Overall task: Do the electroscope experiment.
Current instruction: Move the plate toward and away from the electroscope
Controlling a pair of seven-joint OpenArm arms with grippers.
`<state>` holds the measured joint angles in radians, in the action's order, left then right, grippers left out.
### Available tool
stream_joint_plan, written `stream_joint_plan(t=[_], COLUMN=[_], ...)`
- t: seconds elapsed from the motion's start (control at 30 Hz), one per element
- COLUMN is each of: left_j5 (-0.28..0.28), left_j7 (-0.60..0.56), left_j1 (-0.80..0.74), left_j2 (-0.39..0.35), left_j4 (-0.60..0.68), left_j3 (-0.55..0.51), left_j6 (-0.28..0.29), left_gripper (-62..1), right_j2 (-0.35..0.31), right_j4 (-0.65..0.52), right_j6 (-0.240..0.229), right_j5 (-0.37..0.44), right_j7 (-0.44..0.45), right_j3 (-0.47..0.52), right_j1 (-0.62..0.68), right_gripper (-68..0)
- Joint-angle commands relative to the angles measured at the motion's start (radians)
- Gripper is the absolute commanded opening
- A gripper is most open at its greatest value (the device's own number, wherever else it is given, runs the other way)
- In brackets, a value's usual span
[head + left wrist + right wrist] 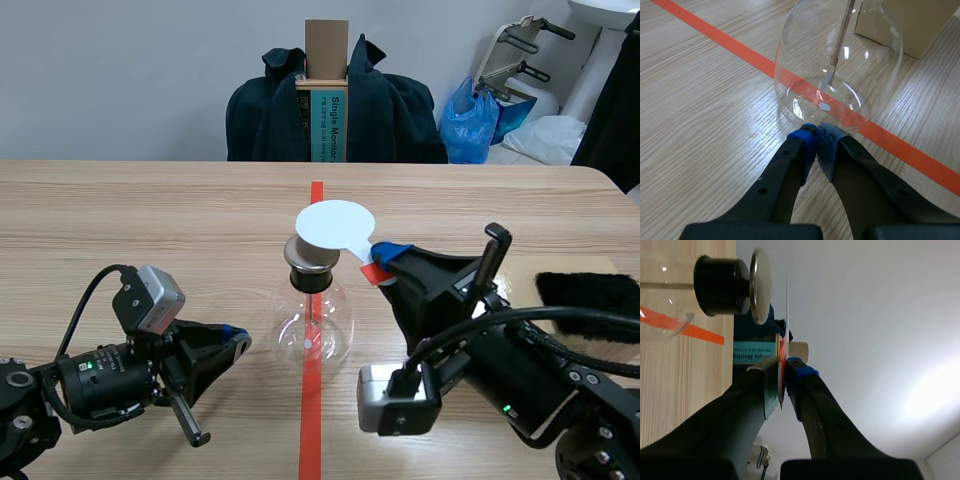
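Note:
A clear glass flask electroscope (313, 325) stands on the red tape line, with a black stopper (312, 272) and a metal top plate (760, 285). My right gripper (385, 262) is shut on the red handle of a white round disc (335, 226), holding the disc just over the metal plate. In the right wrist view the disc (787, 310) shows edge-on, a small gap from the plate. My left gripper (238, 343) rests low on the table, shut on nothing, its tips (816, 134) a little short of the flask, to its left. A thin rod (840, 45) hangs inside the flask.
A black fur cloth (590, 305) lies on a tan board (520, 275) at the right. Behind the table stands a chair draped with a dark jacket (335, 105) and a cardboard box (327, 85). A blue bag (470, 120) sits at the back right.

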<state>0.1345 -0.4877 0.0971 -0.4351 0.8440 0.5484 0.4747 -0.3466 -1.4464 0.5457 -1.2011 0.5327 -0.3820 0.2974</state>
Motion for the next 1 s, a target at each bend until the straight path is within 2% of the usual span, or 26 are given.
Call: stream_joint_plan(t=[0.0, 0.57, 0.8, 0.97], left_j5=[0.010, 0.010, 0.010, 0.010], left_j7=[-0.017, -0.017, -0.017, -0.017], left_j1=[0.003, 0.003, 0.003, 0.003], left_j2=[0.003, 0.003, 0.003, 0.003], left_j4=[0.020, 0.020, 0.020, 0.020], left_j3=[-0.010, -0.010, -0.010, -0.010], left_j6=[0.005, 0.005, 0.005, 0.005], left_gripper=[-57.7, -57.7, -57.7, -57.7], right_j2=[-0.011, -0.011, -0.011, -0.011], right_j4=[-0.019, -0.019, -0.019, -0.019], right_j6=[0.015, 0.014, 0.011, 0.010], right_j5=[0.007, 0.007, 0.007, 0.007], right_j7=[0.018, 0.103, 0.097, 0.037], right_j3=[0.003, 0.003, 0.003, 0.003], right_j1=[-0.010, -0.009, -0.009, -0.009], right_gripper=[-66.7, -66.7, -66.7, -66.7])
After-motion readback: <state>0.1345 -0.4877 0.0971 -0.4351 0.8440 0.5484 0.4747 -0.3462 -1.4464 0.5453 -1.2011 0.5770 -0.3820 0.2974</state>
